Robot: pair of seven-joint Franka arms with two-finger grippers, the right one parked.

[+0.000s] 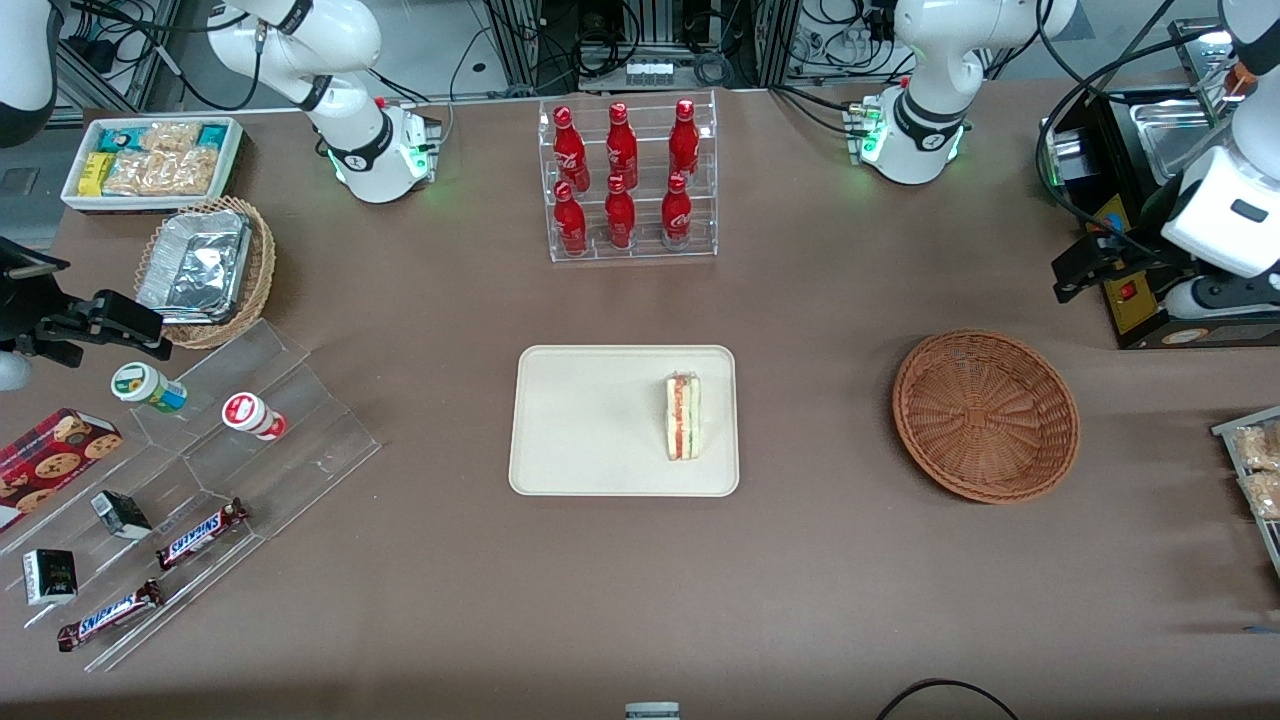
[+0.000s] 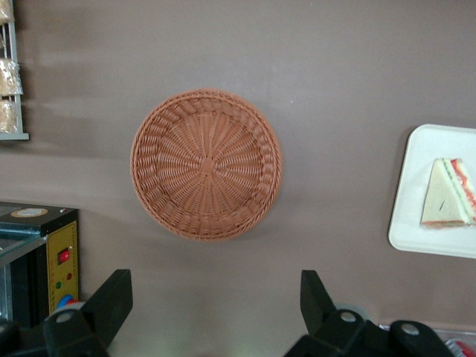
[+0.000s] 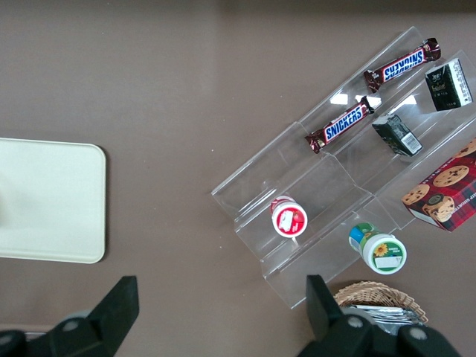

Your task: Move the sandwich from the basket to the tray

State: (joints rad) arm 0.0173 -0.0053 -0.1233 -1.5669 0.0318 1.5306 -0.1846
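Two spread tool (image 2: 212,309) fingers above basket (image 2: 206,164)

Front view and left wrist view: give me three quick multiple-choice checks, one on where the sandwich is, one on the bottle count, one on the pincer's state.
1. Where is the sandwich?
A. In the basket
B. On the tray
C. On the bare table

2. How many red bottles stand in the clear rack?
A. Four
B. Six
C. Eight

3. What is the state of the left arm's pincer?
A. Open and empty
B. Shut on the sandwich
C. Shut on a bottle

Answers:
1. B: the sandwich rests on the tray, on its part toward the working arm's end; the basket holds nothing.
2. B: two rows of three.
3. A: the wrist view shows its fingers spread apart above the table near the basket, nothing between them.
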